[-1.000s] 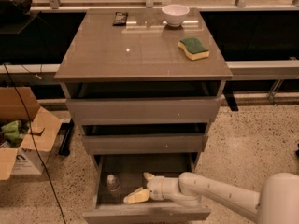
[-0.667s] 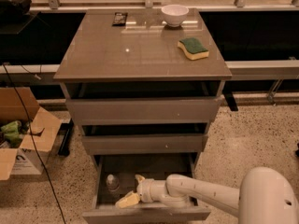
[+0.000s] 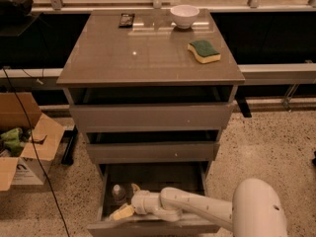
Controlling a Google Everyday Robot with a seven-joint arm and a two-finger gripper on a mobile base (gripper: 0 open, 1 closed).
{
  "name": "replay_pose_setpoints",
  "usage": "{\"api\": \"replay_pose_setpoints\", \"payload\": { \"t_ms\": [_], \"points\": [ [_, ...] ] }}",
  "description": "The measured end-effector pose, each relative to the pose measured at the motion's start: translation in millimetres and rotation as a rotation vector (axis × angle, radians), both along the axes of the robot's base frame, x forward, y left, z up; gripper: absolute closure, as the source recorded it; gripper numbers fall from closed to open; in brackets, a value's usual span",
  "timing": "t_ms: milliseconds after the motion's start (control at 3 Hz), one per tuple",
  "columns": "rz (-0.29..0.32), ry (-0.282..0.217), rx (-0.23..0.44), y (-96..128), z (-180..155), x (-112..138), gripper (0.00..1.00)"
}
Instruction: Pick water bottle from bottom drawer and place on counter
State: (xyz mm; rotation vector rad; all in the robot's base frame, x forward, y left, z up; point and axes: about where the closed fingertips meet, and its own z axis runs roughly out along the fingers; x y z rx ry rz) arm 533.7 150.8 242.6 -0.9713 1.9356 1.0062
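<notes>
The bottom drawer (image 3: 148,227) is pulled out at the foot of the cabinet. The water bottle (image 3: 117,193) stands upright in its left part, clear with a white cap. My gripper (image 3: 126,200) reaches into the drawer from the right on a white arm. It is open, with one yellowish fingertip (image 3: 121,213) in front of the bottle and the other just behind it. The bottle sits at the mouth of the jaws, and I cannot tell whether they touch it. The counter (image 3: 143,58) is the glossy grey-brown top of the cabinet.
A white bowl (image 3: 184,15), a green-and-yellow sponge (image 3: 204,51) and a small dark object (image 3: 126,19) lie on the counter. The two upper drawers stand slightly open. An open cardboard box (image 3: 24,142) and a black cable (image 3: 34,147) are on the floor at left.
My arm has reached further left inside the bottom drawer, bringing the gripper up to the water bottle. The bottle has stayed in place.
</notes>
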Motion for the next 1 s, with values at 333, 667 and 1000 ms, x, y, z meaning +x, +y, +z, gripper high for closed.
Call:
{"api": "replay_pose_setpoints", "payload": {
  "t_ms": [333, 667, 1000],
  "points": [
    [-0.002, -0.030, 0.023, 23, -12, 11, 0.00],
    [-0.018, -0.050, 0.045, 39, -17, 24, 0.19],
    [-0.036, -0.056, 0.049, 45, -20, 30, 0.41]
  ]
}}
